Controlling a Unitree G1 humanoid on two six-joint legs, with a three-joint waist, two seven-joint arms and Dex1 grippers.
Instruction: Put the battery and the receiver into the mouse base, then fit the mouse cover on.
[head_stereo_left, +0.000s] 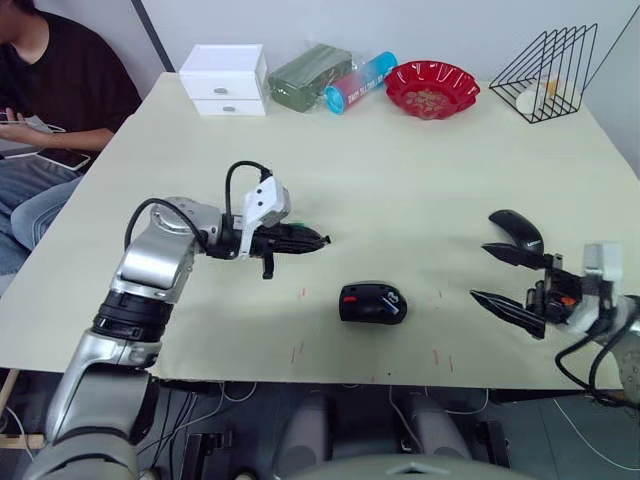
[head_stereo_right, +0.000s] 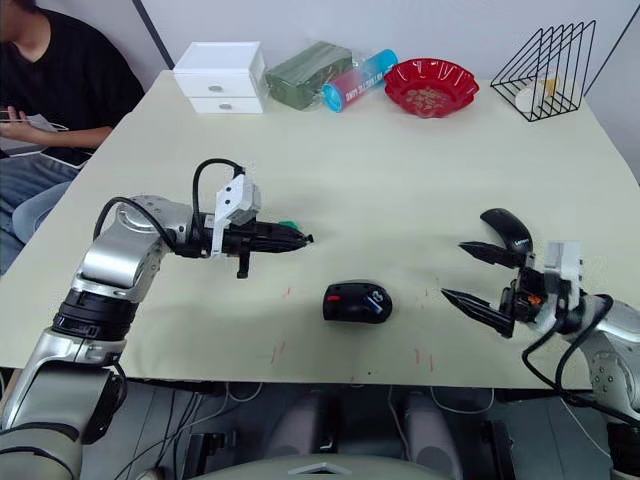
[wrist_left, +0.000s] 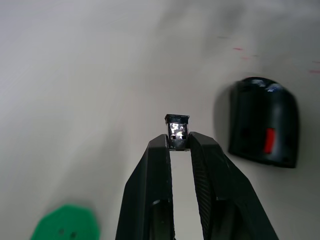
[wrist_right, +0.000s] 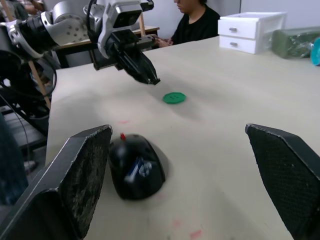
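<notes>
My left gripper (wrist_left: 178, 144) is shut on the receiver (wrist_left: 177, 124), a tiny dark nub with a shiny face, and holds it above the table left of the mouse base (head_stereo_left: 372, 302). The black base lies near the table's front edge with red showing at its wheel. A blue and silvery piece, apparently the battery (wrist_right: 136, 170), lies inside it. My right gripper (head_stereo_left: 487, 274) stands wide open to the right of the base with nothing between its fingers. The glossy black mouse cover (head_stereo_left: 517, 228) rests on the table just behind that gripper.
A green toothed disc (wrist_right: 174, 97) lies under my left gripper. Along the far edge stand a white drawer box (head_stereo_left: 225, 78), a green pack (head_stereo_left: 308, 75), a blue-pink tube (head_stereo_left: 360, 82), a red bowl (head_stereo_left: 432, 88) and a wire rack (head_stereo_left: 545, 70). A person (head_stereo_left: 50, 90) sits at far left.
</notes>
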